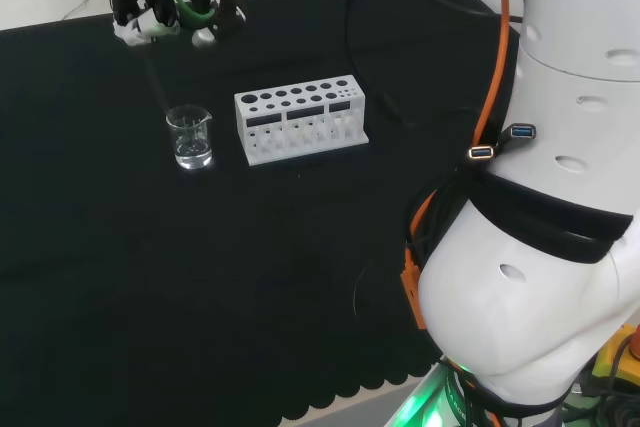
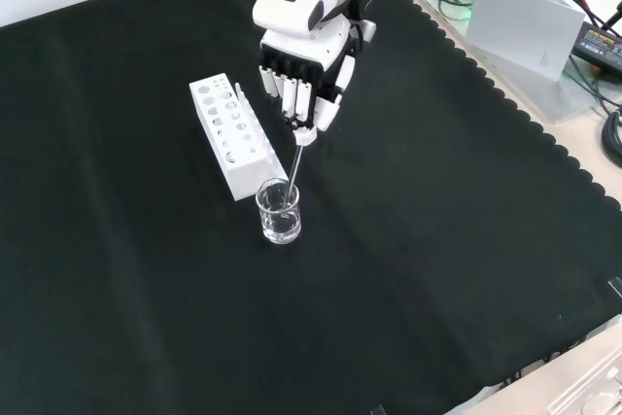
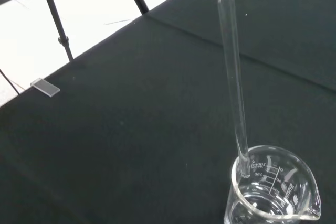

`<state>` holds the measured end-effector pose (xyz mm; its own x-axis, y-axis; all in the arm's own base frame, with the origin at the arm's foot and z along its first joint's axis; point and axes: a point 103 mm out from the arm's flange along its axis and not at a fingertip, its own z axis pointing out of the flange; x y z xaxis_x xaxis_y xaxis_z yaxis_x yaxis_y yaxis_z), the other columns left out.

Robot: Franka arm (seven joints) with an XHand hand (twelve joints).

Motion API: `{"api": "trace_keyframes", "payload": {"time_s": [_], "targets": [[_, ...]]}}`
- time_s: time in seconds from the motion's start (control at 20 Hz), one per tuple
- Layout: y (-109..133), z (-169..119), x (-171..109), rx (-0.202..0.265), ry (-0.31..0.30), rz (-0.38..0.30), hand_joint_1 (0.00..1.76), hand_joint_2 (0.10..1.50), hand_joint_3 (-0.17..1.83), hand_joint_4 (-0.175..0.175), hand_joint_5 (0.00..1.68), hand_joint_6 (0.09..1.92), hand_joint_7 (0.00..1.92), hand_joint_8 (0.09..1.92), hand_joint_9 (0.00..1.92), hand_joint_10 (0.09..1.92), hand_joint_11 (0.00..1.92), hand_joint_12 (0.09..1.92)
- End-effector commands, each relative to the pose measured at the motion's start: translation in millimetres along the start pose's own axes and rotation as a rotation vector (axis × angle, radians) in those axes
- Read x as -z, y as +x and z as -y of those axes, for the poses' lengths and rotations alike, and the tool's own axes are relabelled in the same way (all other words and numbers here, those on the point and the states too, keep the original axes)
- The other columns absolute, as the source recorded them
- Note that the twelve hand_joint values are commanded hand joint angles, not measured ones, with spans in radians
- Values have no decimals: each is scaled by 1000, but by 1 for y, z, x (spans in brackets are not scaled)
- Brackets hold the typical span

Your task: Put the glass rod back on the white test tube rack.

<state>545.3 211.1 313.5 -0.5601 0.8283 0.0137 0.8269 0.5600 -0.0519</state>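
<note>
The desk (image 2: pixel 466 240), draped in black cloth, is carrying three task things, counted one of each: one white rack (image 2: pixel 231 136), one beaker (image 2: pixel 280 214) and one glass rod (image 2: pixel 295 169). In the front view the rack is lying just left of the beaker and slightly farther off, close beside it though contact cannot be made out; in the head view the same rack (image 1: pixel 301 119) is sitting right of the beaker (image 1: pixel 190 137). Its top is showing many round holes, too small to count surely, and all of them are looking unfilled. The robot hand (image 2: pixel 303 73) is hanging above the beaker, fingers pointing down, pinching the upper end of the rod at its fingertips. The rod is slanting down from that pinch, and in the wrist view the rod (image 3: pixel 232 72) is reaching its lower end inside the beaker (image 3: pixel 273 188), against the inner wall just below the rim, with what looks like a little clear liquid lying at the bottom. The step in hand appears to be the lift-out: the rod is gripped but not yet clear of the beaker. The next move is probably calling for a straight rise until the tip is passing the rim, then a carry toward the rack, taking care not to tip the beaker or strike the rack with the slanted end.
</note>
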Motion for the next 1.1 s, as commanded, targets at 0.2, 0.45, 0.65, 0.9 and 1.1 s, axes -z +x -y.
{"api": "trace_keyframes", "payload": {"time_s": [0.2,0.45,0.65,0.9,1.1], "targets": [[-12,8,20,-16,-29,-13,1312,1104,-175,-175,1310,154,1195,978,1657,668,1600,693],[-32,23,32,-54,-38,-7,1312,1104,-175,-175,1310,153,1195,979,1656,667,1599,693],[-45,35,38,-83,-42,0,1312,1104,-175,-175,1311,151,1193,981,1656,668,1600,694],[-56,47,51,-104,-56,-4,1312,1104,-175,-175,1312,150,1195,978,1656,669,1600,695],[-66,59,61,-127,-66,-4,1312,1104,-175,-175,1312,149,1195,977,1655,669,1600,695]]}}
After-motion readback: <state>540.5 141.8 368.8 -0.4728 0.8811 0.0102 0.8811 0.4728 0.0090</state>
